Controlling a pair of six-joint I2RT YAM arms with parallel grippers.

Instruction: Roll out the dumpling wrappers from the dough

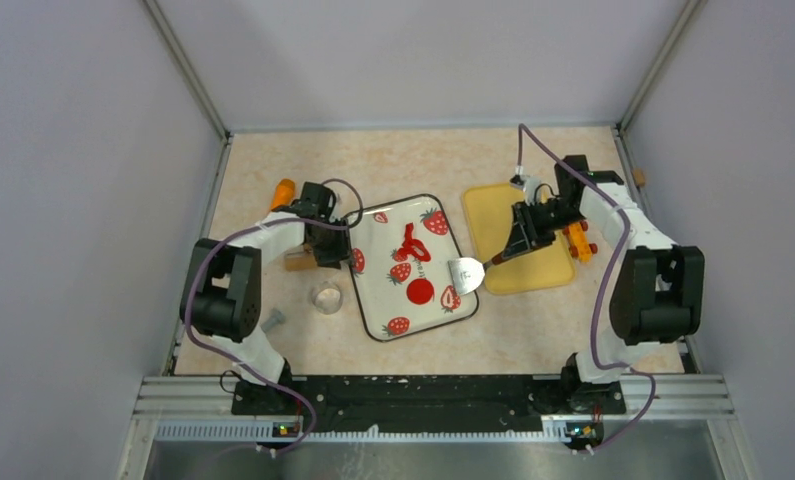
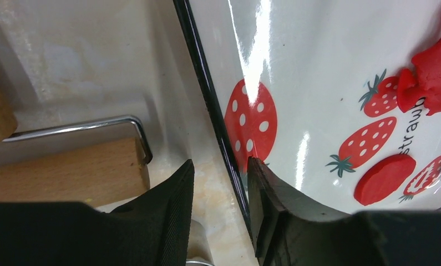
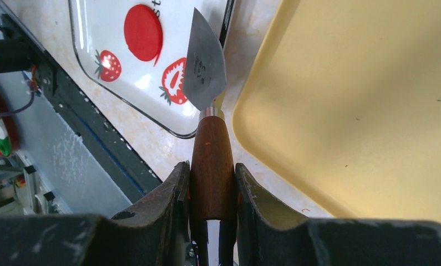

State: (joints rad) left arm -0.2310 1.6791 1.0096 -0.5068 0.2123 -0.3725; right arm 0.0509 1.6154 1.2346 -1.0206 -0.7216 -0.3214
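Note:
The ragged red dough [image 1: 410, 243] lies near the middle of the strawberry-print tray [image 1: 378, 297]; it also shows in the left wrist view [image 2: 431, 72]. One round flat red dumpling wrapper [image 1: 420, 292] lies on the tray nearer the front, and shows in both wrist views [image 2: 384, 178] [image 3: 143, 32]. My left gripper [image 1: 333, 250] [image 2: 219, 166] is open, its fingers astride the tray's left rim [image 2: 207, 94]. My right gripper [image 1: 508, 248] [image 3: 212, 169] is shut on the wooden handle of a metal spatula [image 3: 205, 66], whose blade [image 1: 465, 272] hovers over the tray's right rim.
A yellow tray [image 1: 503, 215] [image 3: 362, 94] lies right of the strawberry tray, with an orange toy car by its right edge. A wooden roller [image 1: 298, 262] [image 2: 57, 172] with a wire handle, a clear ring cutter [image 1: 325, 297] and an orange handle [image 1: 283, 190] sit at the left.

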